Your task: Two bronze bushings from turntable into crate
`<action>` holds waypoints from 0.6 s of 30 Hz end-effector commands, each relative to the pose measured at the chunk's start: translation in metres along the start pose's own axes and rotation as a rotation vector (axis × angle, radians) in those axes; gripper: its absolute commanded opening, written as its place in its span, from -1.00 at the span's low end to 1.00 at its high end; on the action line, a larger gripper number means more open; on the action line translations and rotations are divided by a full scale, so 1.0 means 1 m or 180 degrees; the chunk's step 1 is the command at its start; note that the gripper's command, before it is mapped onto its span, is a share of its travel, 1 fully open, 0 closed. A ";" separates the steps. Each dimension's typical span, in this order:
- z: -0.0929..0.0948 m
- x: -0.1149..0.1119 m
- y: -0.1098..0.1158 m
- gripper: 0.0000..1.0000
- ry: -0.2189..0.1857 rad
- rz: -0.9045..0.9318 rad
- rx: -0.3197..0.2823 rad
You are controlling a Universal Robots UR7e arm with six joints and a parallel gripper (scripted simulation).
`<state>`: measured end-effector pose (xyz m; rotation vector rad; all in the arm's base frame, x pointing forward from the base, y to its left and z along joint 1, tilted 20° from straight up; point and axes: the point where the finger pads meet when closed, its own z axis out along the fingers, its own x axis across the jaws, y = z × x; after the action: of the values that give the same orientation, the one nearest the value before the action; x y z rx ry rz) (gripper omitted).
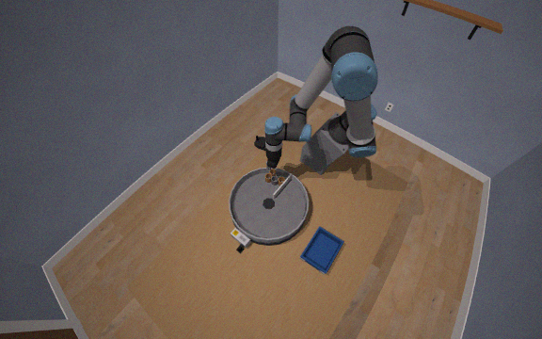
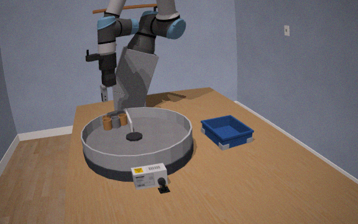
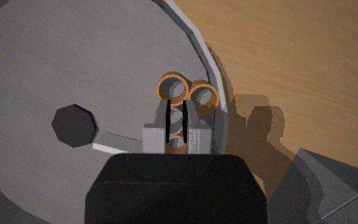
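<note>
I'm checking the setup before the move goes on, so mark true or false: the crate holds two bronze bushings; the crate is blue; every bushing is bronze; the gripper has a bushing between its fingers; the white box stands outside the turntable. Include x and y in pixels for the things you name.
The crate point(image 1: 323, 250) point(image 2: 227, 130) holds two bronze bushings point(image 1: 268, 178) point(image 2: 107, 124) point(image 3: 158, 91). False: it is empty.
The crate is blue. True.
Every bushing is bronze. False: a gray bushing point(image 1: 275, 180) point(image 2: 115, 122) is among them.
The gripper point(image 1: 271, 169) point(image 2: 104, 101) point(image 3: 176, 112) has a bushing between its fingers. False: it is above them, holding nothing.
The white box point(image 1: 240, 236) point(image 2: 149, 177) stands outside the turntable point(image 1: 252, 217) point(image 2: 157, 124) point(image 3: 30, 60). True.
</note>
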<state>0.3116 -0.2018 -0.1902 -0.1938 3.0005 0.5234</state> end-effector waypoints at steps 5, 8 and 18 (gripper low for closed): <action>0.001 -0.001 -0.001 -0.33 -0.0002 0.0001 0.0006; 0.017 -0.011 -0.003 -0.33 -0.0002 0.0000 0.0006; 0.028 -0.017 -0.004 -0.33 -0.0002 0.0000 0.0006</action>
<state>0.3299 -0.1937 -0.2150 -0.1938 3.0006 0.5232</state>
